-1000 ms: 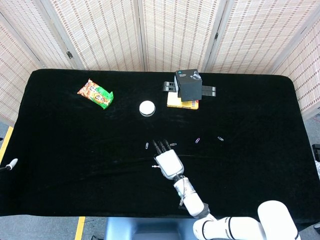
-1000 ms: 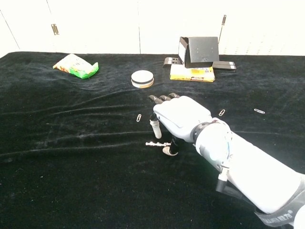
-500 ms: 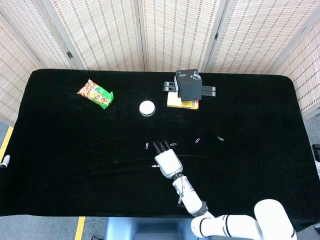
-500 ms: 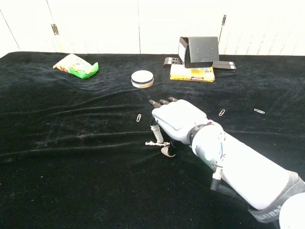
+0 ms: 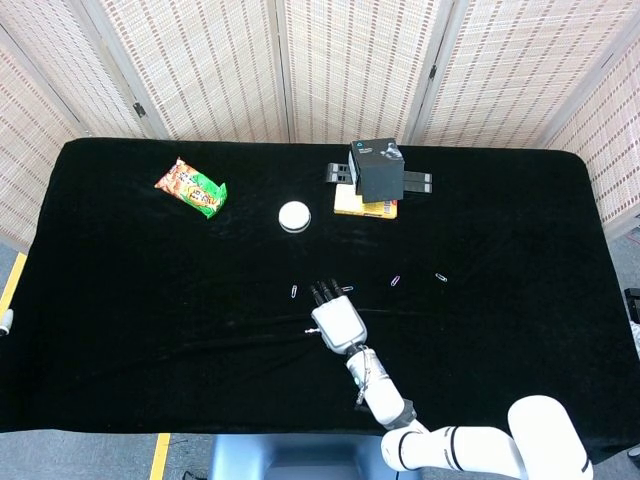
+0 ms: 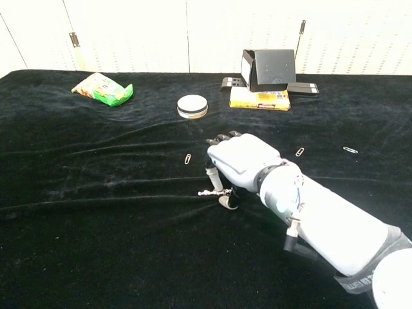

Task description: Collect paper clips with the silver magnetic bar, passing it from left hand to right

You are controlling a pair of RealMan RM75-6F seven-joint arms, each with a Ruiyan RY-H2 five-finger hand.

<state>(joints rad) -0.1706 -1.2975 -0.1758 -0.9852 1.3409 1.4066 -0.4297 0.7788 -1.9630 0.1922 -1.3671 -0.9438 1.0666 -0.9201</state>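
Since a second earlier my right hand had eased a touch down on the black table, thumb and a fingertip closed on the silver magnetic bar, which lay low on the cloth just left of my palm with something small clinging along it. From the head view, that hand sat palm-down, the bar only a thin glint at its left edge. Only the tip of my left hand showed, at the head view's left edge. Just beyond the bar and a little left lay one paper clip; off to the right of my hand lay another clip, and further right a third clip. Beyond the hand sat the round white tin. Right of the tin stood the black box on a yellow packet; far left of the tin lay the snack bag.
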